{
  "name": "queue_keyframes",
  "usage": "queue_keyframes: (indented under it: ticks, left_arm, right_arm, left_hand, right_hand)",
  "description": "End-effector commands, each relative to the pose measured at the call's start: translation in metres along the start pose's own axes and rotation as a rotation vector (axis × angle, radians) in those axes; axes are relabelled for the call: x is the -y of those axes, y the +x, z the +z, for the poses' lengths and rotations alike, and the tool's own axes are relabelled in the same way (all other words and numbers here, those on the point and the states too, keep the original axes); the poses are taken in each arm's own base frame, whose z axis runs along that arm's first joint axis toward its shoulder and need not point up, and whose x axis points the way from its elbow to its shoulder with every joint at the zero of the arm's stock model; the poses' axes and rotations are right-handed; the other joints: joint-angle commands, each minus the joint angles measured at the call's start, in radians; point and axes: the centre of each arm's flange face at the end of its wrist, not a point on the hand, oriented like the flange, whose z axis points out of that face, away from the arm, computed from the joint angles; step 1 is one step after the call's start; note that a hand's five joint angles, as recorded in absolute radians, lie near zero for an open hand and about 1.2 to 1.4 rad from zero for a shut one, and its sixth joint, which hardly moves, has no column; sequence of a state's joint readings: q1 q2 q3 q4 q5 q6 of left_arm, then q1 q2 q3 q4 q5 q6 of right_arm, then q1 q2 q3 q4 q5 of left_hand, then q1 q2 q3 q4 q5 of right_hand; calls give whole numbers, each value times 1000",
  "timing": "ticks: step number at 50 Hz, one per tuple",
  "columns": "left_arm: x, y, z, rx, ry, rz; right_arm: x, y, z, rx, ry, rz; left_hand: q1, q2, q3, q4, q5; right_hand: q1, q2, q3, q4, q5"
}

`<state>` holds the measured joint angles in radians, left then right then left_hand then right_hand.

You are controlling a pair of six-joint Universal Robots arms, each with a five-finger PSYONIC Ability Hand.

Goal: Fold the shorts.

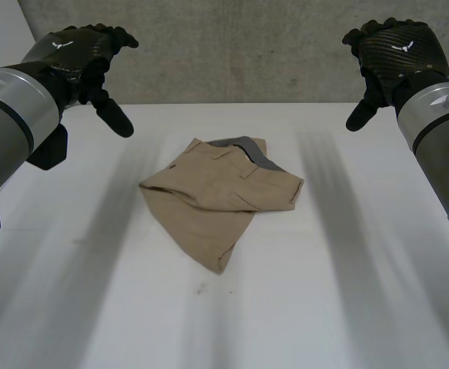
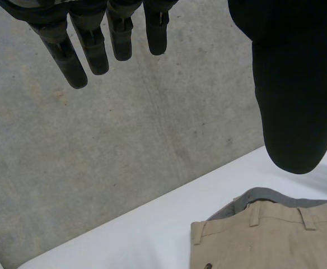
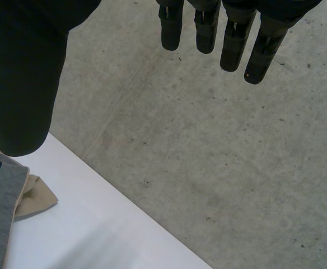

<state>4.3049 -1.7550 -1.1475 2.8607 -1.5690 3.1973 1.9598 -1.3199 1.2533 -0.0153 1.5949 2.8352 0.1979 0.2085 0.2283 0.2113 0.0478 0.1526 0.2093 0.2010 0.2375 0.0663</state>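
While the white table (image 1: 347, 307) carries the tan shorts (image 1: 221, 196) at its middle, doubled into a loose, crooked bundle, the fold looks not yet begun, with spreading out probably first. Left hand (image 1: 86, 54) and right hand (image 1: 390, 50) hang raised on either side, fingers relaxed and holding nothing, both well apart from the cloth.

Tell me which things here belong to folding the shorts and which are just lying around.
Part of the job: tan shorts, rumpled mid-table; left hand and right hand, both open, raised clear of them.
Just there: white table; concrete wall behind it.
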Motion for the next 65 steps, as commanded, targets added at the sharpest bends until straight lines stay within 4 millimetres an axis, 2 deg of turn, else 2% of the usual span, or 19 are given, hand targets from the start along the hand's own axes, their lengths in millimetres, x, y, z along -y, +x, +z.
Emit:
queue_keyframes:
  ticks: [1,6,9,10,14,16,22,31,34,37,42,44,48,49,55,58,63,64,65]
  left_arm:
    - [-3,-4,2,8,-9,5]
    - [-16,-4,6,7,-31,35]
    - [-27,-4,16,11,-27,98]
    - [-44,-4,28,13,-49,151]
    - [-87,-5,57,35,-83,276]
    - [-101,-2,64,46,-93,311]
    - [-154,-4,86,84,-177,318]
    - [-187,-2,100,76,-191,180]
    - [-193,0,105,70,-181,154]
    - [-202,3,109,57,-193,152]
    - [-214,8,110,27,-217,149]
    - [-214,9,109,23,-216,148]
    - [-209,12,108,22,-205,146]
    - [-208,12,107,22,-203,146]
    - [-183,13,99,20,-162,145]
    - [-168,10,91,24,-137,144]
    - [-156,9,84,26,-119,145]
    - [-155,10,83,26,-119,145]
    - [-155,11,82,25,-119,147]
  right_arm:
    - [0,-1,0,9,2,1]
    - [-10,-10,-1,76,-47,-80]
    - [-36,-27,-3,180,-131,-237]
    - [-44,-31,-3,202,-151,-279]
    - [-67,-55,-6,306,-161,-443]
    - [-78,-70,-4,354,-120,-503]
    - [-124,-95,15,358,-23,-515]
    - [-195,-125,37,347,37,-515]
    - [-203,-129,43,355,42,-513]
    - [-205,-130,49,351,51,-513]
    - [-199,-129,54,336,65,-513]
    - [-194,-126,54,325,64,-510]
    - [-168,-110,44,312,34,-490]
    - [-157,-103,36,319,-1,-475]
    - [-129,-88,-4,399,-171,-428]
    - [-126,-77,-32,466,-335,-423]
    - [-126,-58,-69,555,-593,-400]
    - [-124,-55,-84,602,-673,-399]
    - [-124,-55,-87,609,-684,-401]
  left_hand:
    - [-23,-33,-53,-36,-47]
    - [-20,-30,-50,-33,-44]
    - [-14,-24,-44,-27,-38]
    - [-8,-18,-38,-21,-32]
    - [15,5,-15,2,-9]
    - [36,25,6,23,12]
    - [36,26,6,23,12]
    - [107,96,76,93,82]
    - [107,96,76,93,82]
    - [115,105,85,102,91]
    - [218,207,188,204,193]
    - [250,240,220,237,226]
    - [248,237,217,234,223]
    - [245,234,214,231,220]
    - [206,196,176,193,182]
    - [177,167,147,164,153]
    - [124,114,94,111,100]
    - [104,93,74,90,79]
    - [101,90,70,87,76]
  right_hand:
    - [22,-35,-26,-63,-66]
    - [22,-35,-26,-63,-66]
    - [22,-35,-26,-63,-66]
    - [22,-35,-26,-63,-66]
    - [22,-35,-26,-63,-66]
    - [22,-35,-26,-63,-66]
    - [22,-35,-26,-63,-66]
    - [47,-10,-2,-38,-42]
    - [123,66,75,38,35]
    - [389,333,341,304,301]
    - [1242,1185,1193,1157,1153]
    - [1244,1187,1195,1159,1155]
    - [1244,1187,1195,1159,1155]
    - [1244,1187,1195,1159,1155]
    - [1244,1187,1195,1159,1155]
    - [1244,1187,1195,1159,1155]
    - [1244,1187,1195,1159,1155]
    - [1244,1187,1195,1159,1155]
    - [1244,1187,1195,1159,1155]
